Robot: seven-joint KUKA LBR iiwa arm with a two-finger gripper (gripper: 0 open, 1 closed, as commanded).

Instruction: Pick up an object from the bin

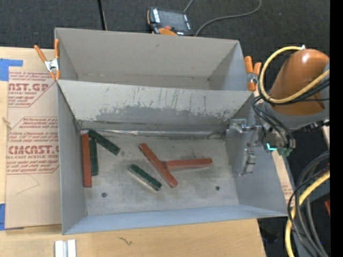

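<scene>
My gripper (245, 162) hangs above the right sloping wall of the bin, with nothing seen in it. Nearest to it, to its left on the bin floor, a flat orange-red stick (188, 164) lies crosswise. Its left end meets a second orange-red stick (157, 165) that lies slantwise in the middle of the floor. A dark green stick (144, 176) with a pale edge lies slantwise just left of that one.
Along the left wall an orange-red stick (86, 159) lies lengthwise with a dark green stick (94, 157) beside it. Another dark green stick (105, 143) lies slantwise at the back left corner. The arm with its orange cover and cables stands at the bin's right.
</scene>
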